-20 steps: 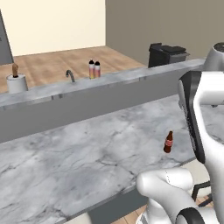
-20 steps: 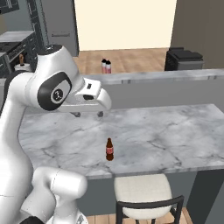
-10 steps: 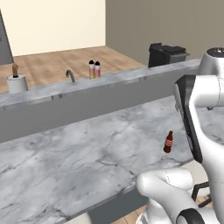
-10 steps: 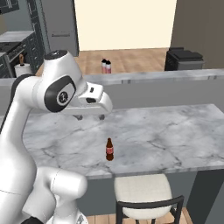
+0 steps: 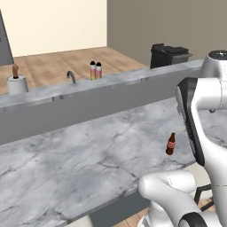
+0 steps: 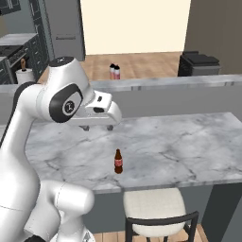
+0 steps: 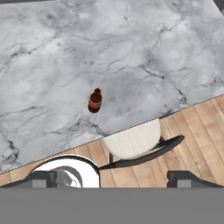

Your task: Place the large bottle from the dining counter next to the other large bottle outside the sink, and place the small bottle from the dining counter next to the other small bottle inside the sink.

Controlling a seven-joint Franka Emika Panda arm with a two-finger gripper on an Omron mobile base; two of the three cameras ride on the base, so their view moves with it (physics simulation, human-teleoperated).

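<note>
hand view is showing my gripper (image 7: 111,180) hovering wide open over the small bottle (image 7: 95,101) near the dining counter (image 7: 144,48) edge; i'm judging descent comes next.

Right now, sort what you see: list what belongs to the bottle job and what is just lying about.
Belongs to the job:
- small brown cola bottle, upright on the dining counter
- two bottles standing together on the far counter
- faucet marking the sink
- gripper, open above the counter

Just lying about:
- stool
- paper towel roll
- black appliance
</note>
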